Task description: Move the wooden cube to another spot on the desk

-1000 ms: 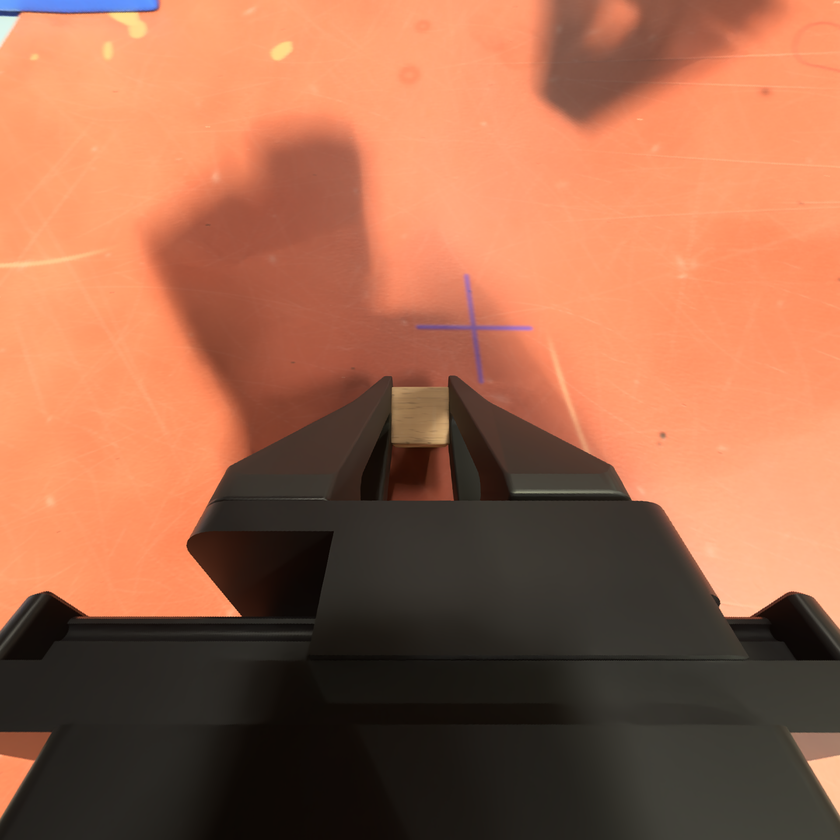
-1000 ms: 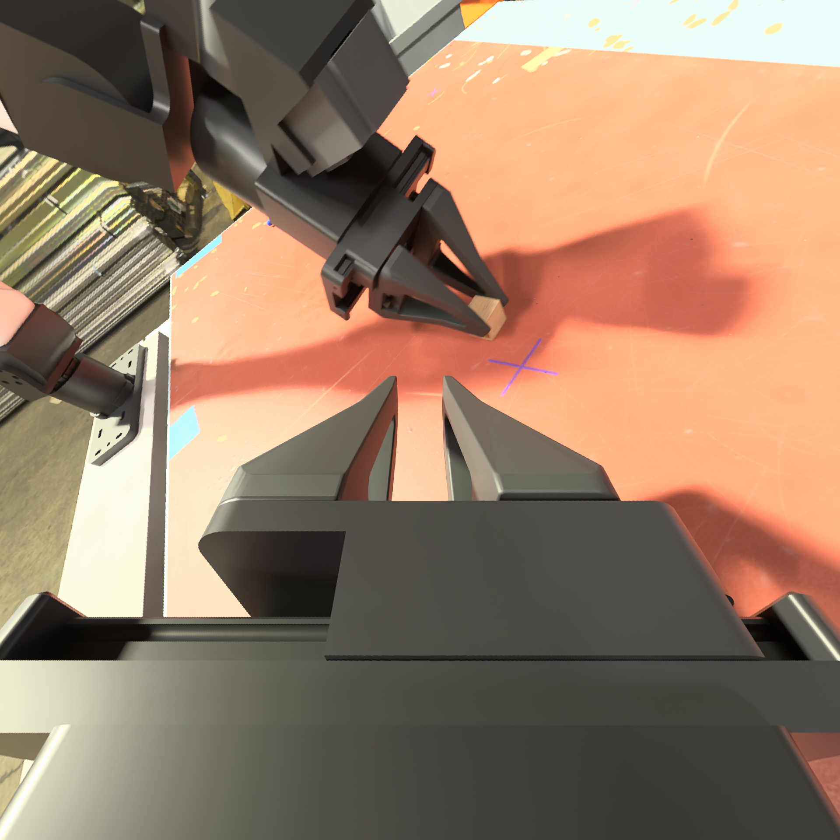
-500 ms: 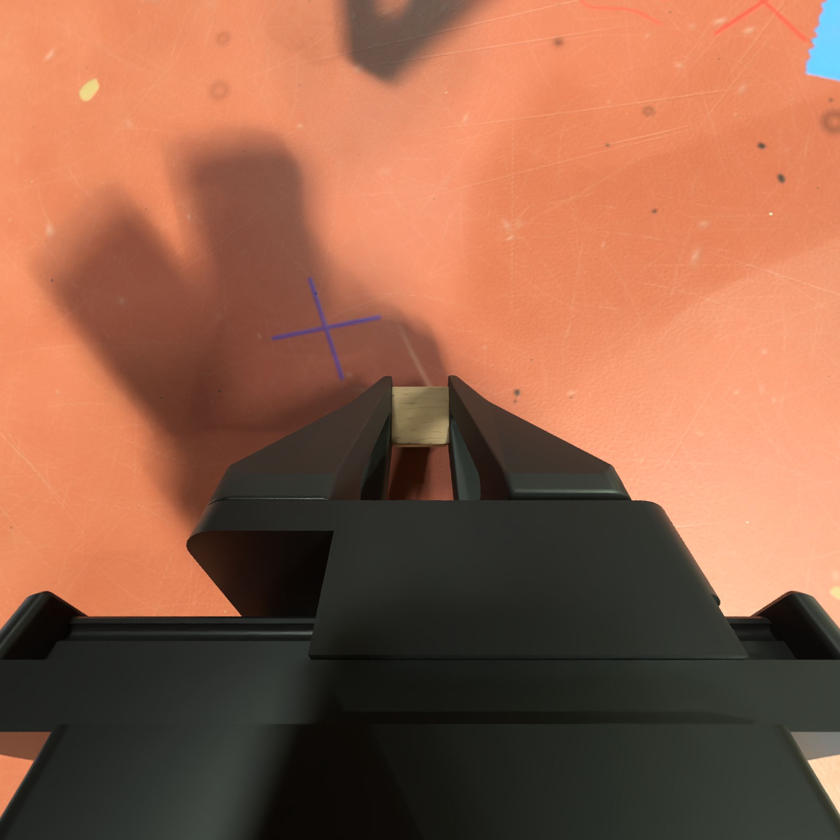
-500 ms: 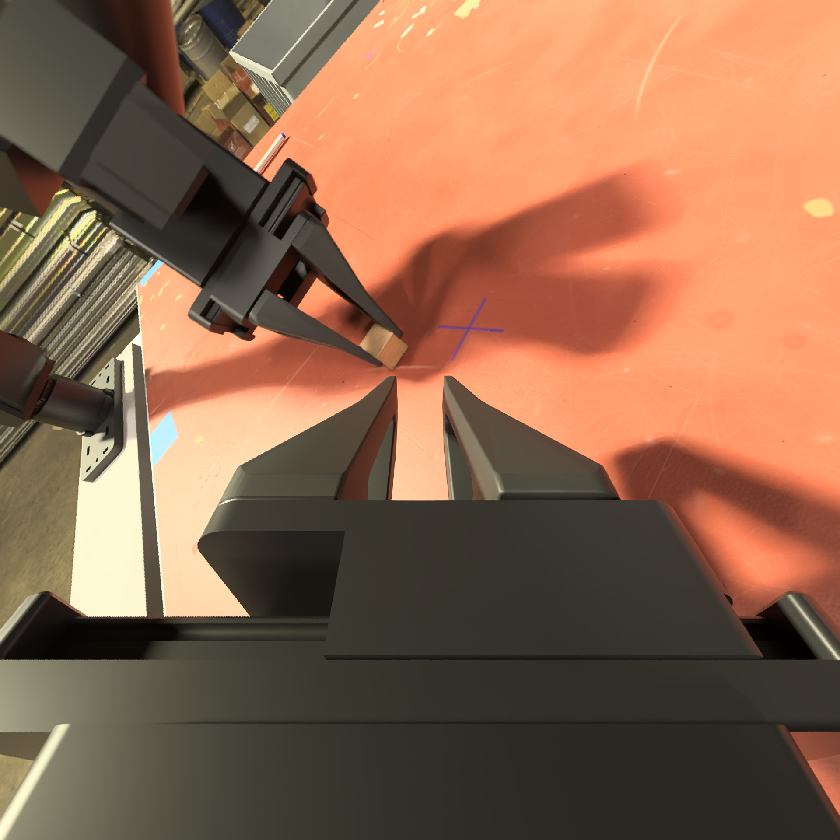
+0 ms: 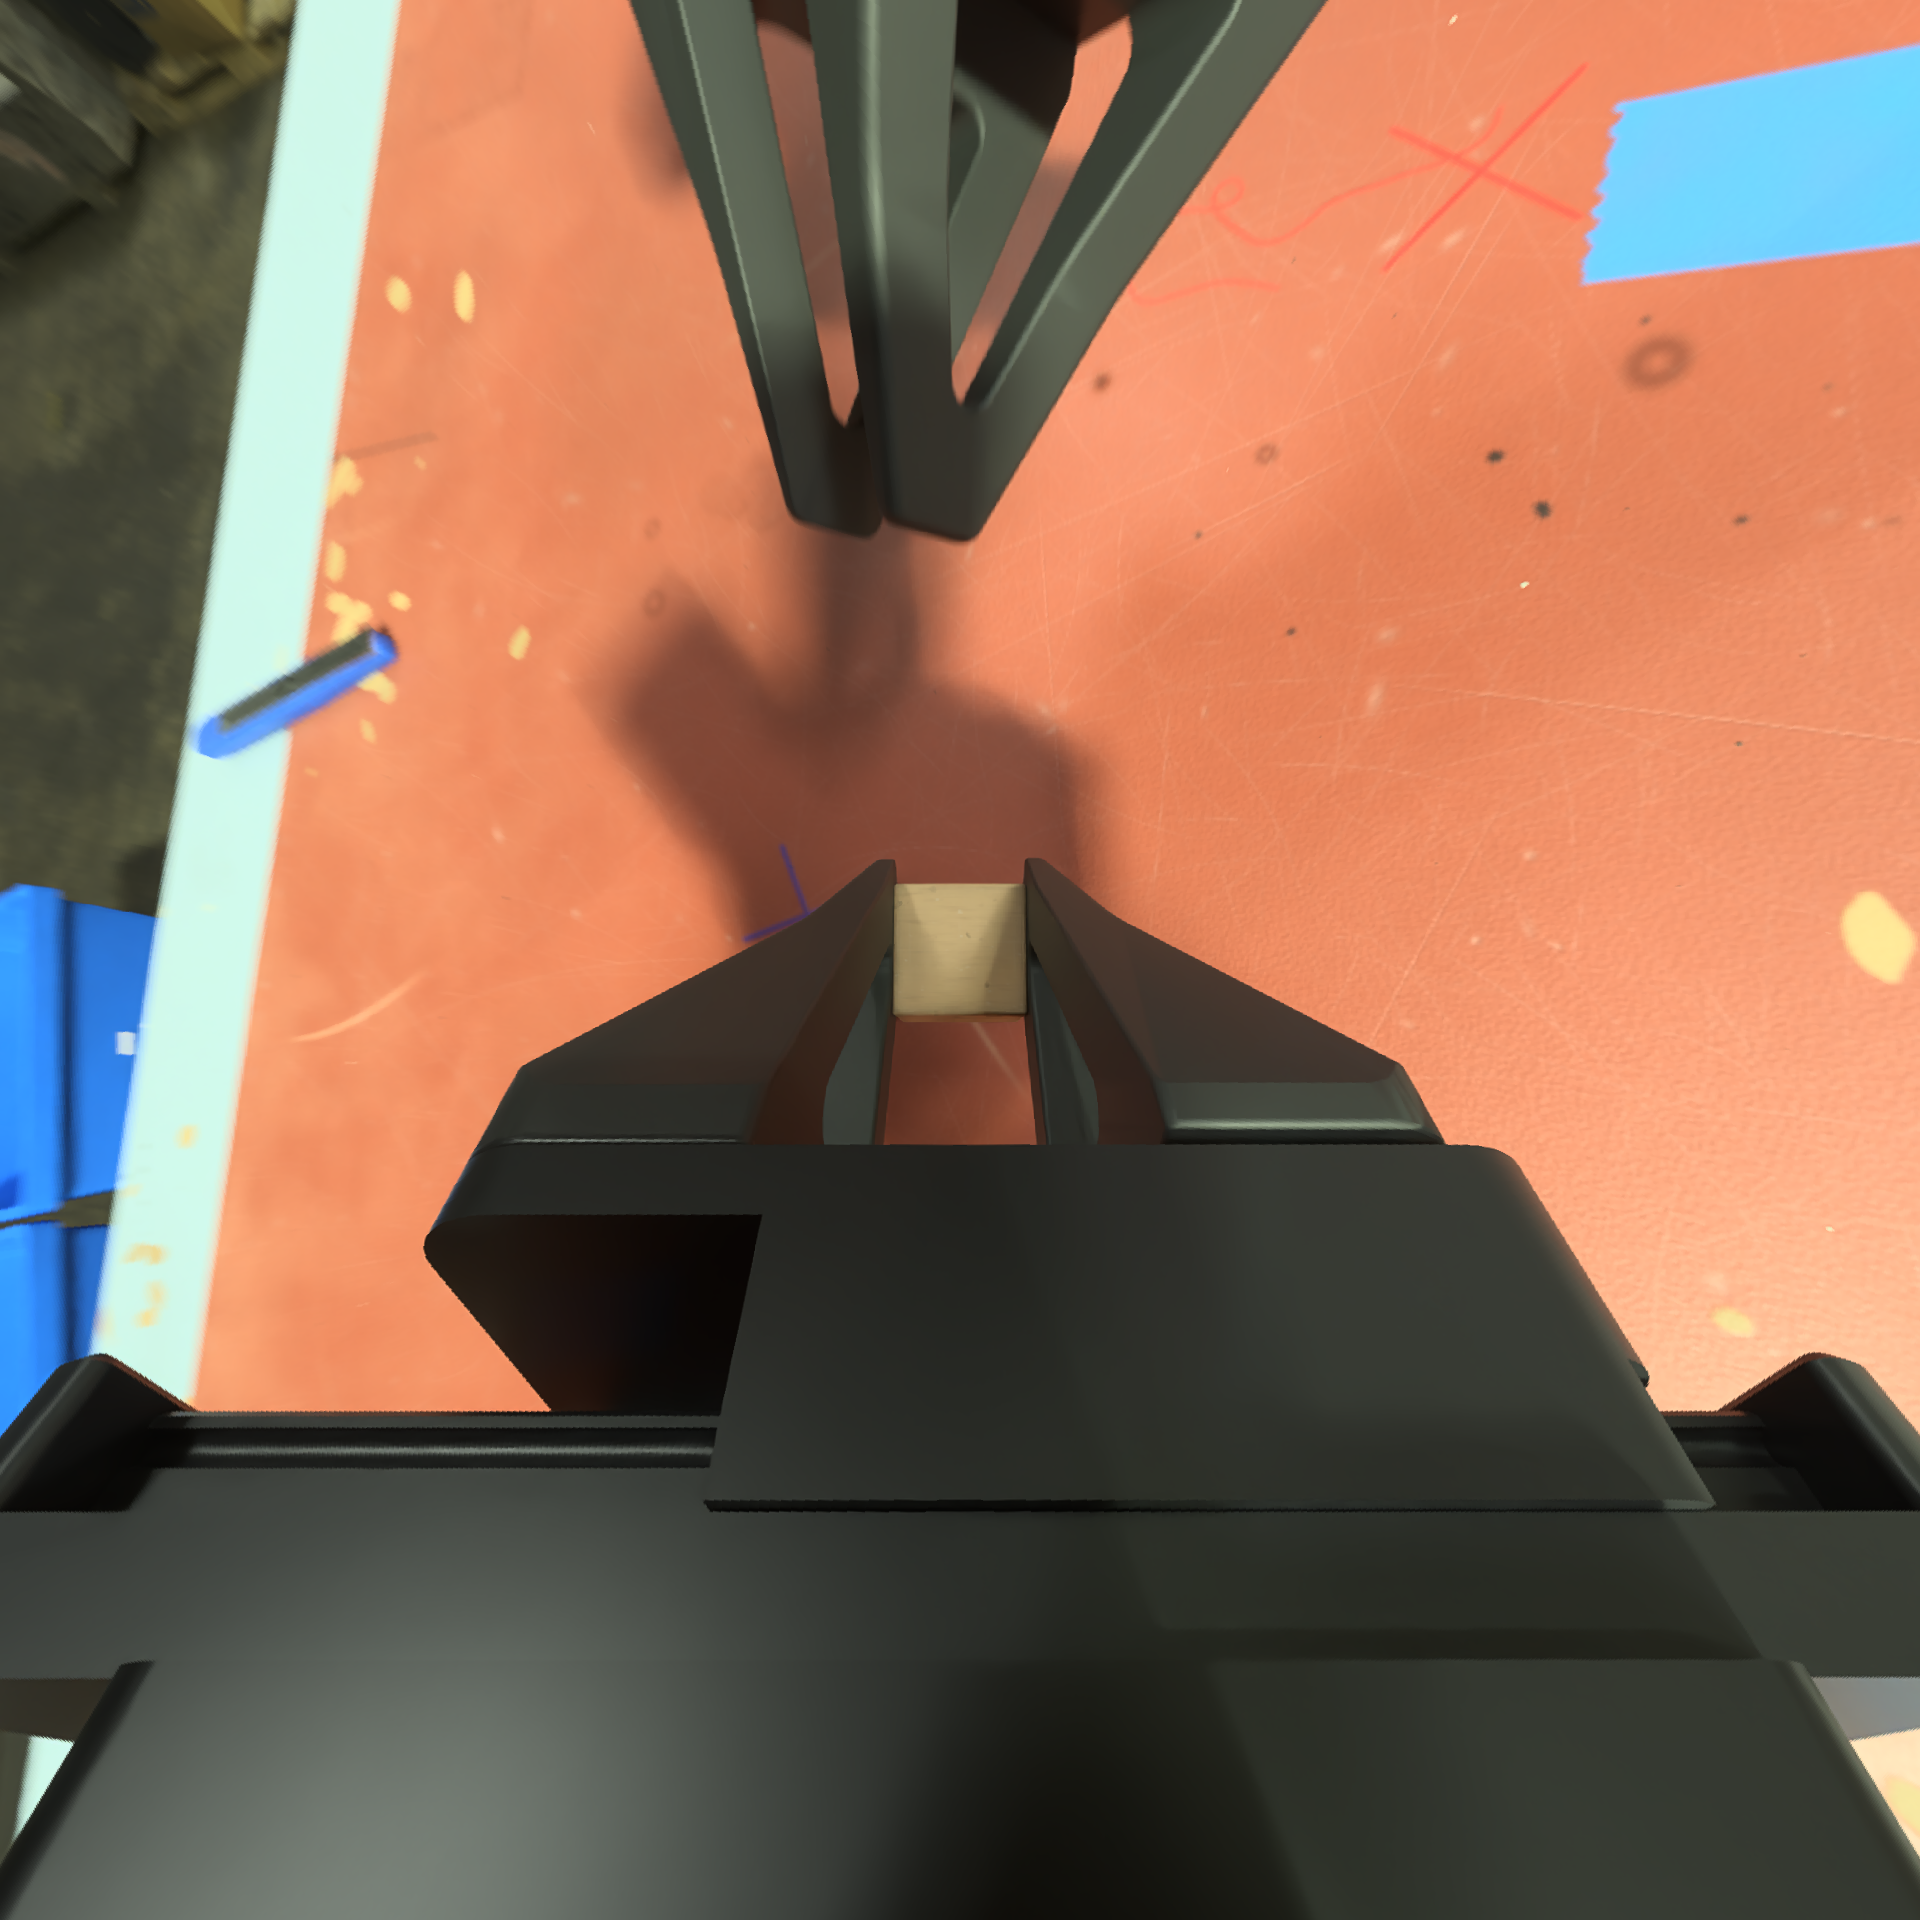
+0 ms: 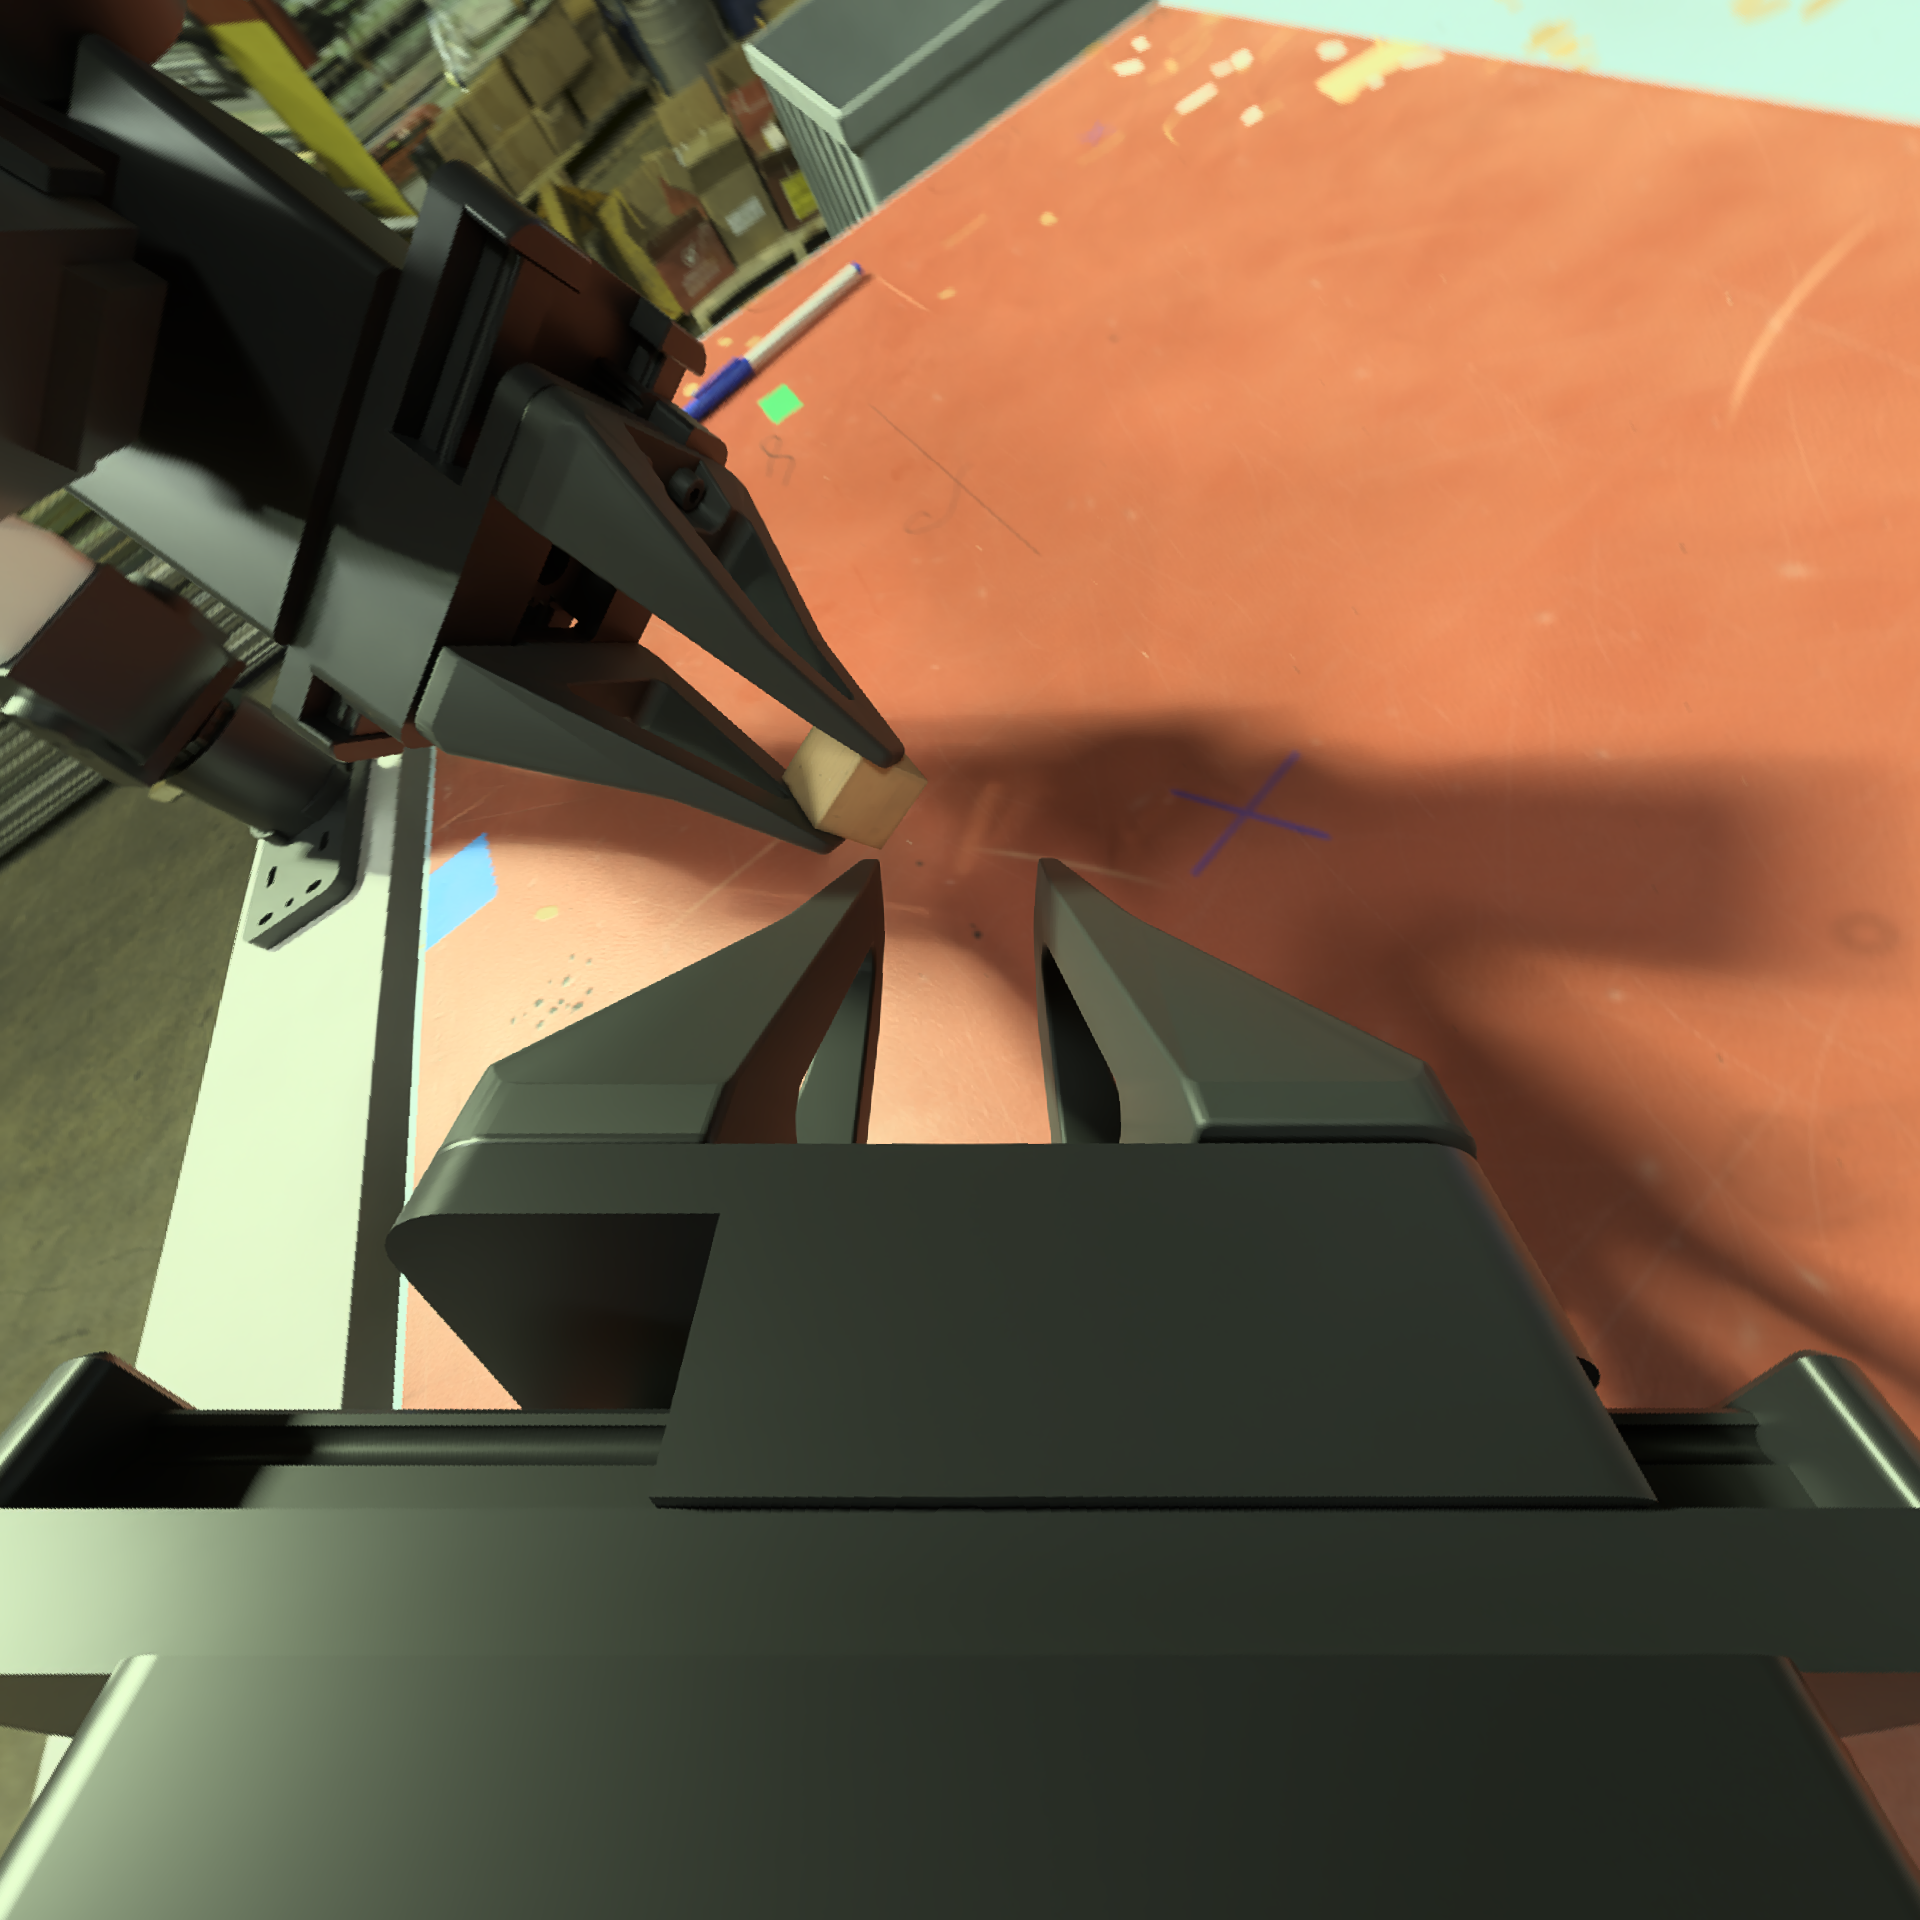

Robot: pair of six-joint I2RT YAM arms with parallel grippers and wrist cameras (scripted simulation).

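Wooden cube (image 5: 958, 948) sits pinched at the very tips of the left claw (image 5: 958, 940), one finger on each side face, held clear above the red tabletop (image 5: 1455, 779). Tip grip leaves most of the cube showing, likely so it can be set down flat. Left wrist view: cube square to the fingers, not tilted. Its shadow falls on the tabletop below, so it is off the surface. A purple cross mark (image 5: 784, 914) peeks out just left of the left finger. The right claw (image 5: 883, 520) hangs ahead, tips pointing down toward the cube, seemingly pressed together from this angle. Blue tape (image 5: 1756, 177) and a red cross (image 5: 1475, 166) lie far right, a blue pen (image 5: 296, 694) near the tabletop's left edge.

Right wrist view: right claw (image 6: 958, 868) is actually spread a little, gap between tips, holding nothing. Left claw (image 6: 862, 795) comes in from the upper left with the cube (image 6: 857, 795) at its tips, just beyond the right claw's left finger. Purple cross (image 6: 1247, 816) lies to the right, apart from the cube. Judgement: carry phase, cube not yet placed; the right claw seems only to be standing by.
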